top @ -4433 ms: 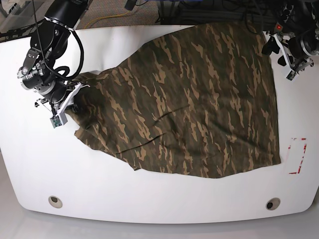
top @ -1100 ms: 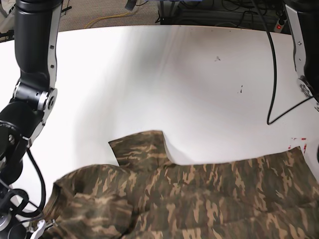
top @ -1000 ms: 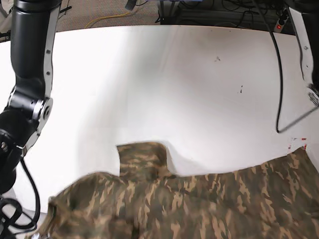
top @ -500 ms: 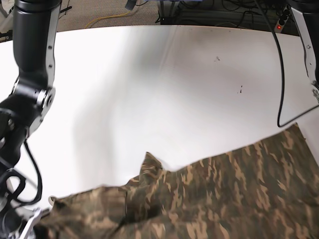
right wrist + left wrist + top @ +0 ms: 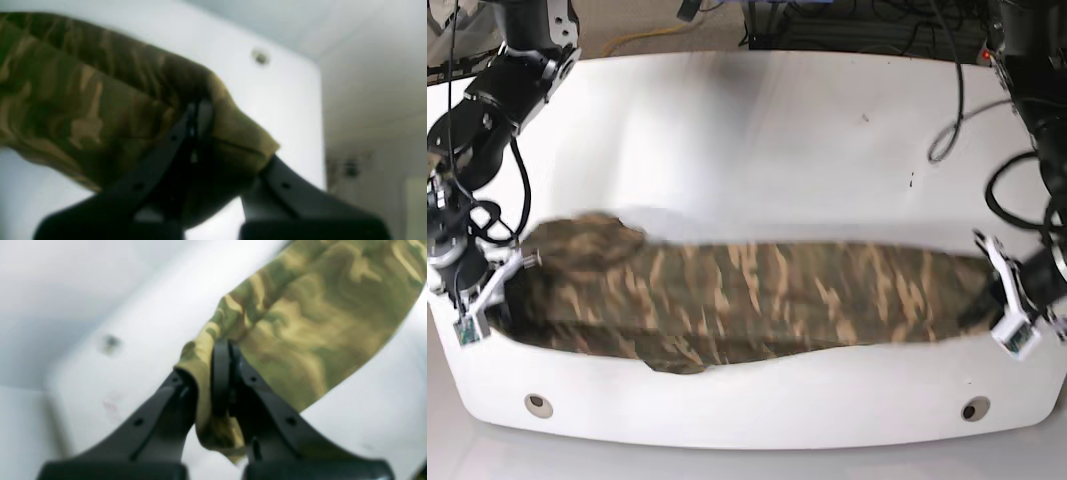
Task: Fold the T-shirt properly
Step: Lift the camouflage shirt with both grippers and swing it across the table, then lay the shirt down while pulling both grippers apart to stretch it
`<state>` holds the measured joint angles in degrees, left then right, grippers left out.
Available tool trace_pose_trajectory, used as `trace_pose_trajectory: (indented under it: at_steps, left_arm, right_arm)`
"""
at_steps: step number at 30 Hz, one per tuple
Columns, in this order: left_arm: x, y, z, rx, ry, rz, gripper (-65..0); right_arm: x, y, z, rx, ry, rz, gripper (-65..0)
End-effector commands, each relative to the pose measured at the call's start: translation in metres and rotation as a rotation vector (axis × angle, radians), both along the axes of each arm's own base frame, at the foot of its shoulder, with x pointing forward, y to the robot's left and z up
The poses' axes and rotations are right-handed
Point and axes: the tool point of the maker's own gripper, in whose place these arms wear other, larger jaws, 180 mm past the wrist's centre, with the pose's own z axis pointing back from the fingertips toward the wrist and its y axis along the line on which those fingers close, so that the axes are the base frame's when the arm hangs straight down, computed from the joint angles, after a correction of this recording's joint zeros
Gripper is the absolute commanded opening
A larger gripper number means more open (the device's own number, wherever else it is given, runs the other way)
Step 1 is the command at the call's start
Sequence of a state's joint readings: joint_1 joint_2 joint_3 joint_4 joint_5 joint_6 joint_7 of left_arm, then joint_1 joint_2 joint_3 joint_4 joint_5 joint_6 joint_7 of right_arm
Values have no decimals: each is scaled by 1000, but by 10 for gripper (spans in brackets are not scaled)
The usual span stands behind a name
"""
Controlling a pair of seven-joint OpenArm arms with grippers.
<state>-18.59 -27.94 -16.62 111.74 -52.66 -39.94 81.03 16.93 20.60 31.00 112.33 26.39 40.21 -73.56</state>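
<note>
Across the base view, the soft camouflage-print T-shirt of olive, brown and tan (image 5: 747,300) stretches as a long, blurred band over the near half of the white rounded table (image 5: 757,140), spanning almost from one side to the other. At that view's right end the left gripper (image 5: 999,296) is clamped on the cloth's edge; at the left end the right gripper (image 5: 495,290) pinches the other end, where the fabric bunches into a rounded hump. Two small round metal fittings (image 5: 538,405) sit in the tabletop near its front edge, just below the garment.

Seen from the left wrist, the black fingers (image 5: 220,373) are closed together with a fold of the T-shirt (image 5: 300,316) caught between them; the cloth runs up and away to the right above the white surface, and a short flap hangs down beside the fingers.

From the right wrist, the picture is blurred, yet the dark fingers (image 5: 196,116) stand pressed together on a corner of the T-shirt (image 5: 83,96), which drapes over them and extends leftward.
</note>
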Motion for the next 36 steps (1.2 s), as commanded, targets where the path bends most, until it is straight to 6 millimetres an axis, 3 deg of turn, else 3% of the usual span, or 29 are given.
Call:
trace_pose_trajectory:
  at_steps: [1,5,16,24,27,30,36]
  left_arm:
    - [-8,-4,-10,-11,15,-5,-650]
    - [-41,-14,-60,-52,149,-7,-650]
    - [-129,23,-140,-81,431,153,-650]
    - [-196,55,-171,-46,604,269,-650]
    - [-211,61,-176,-37,643,290,-650]
    - [-217,65,-179,-25,660,302,-650]
    - [-223,79,-185,55,680,348,-650]
  right_arm:
    - [-6,3,1,57,-41,7,-650]
    - [-35,5,-41,146,48,-9,-650]
    - [-102,5,-117,246,251,-97,-650]
    - [-148,13,-156,282,386,-127,-650]
    - [-162,24,-170,323,427,-136,-650]
    - [-174,32,-179,362,448,-158,-650]
    - [-199,27,-190,400,480,-234,-650]
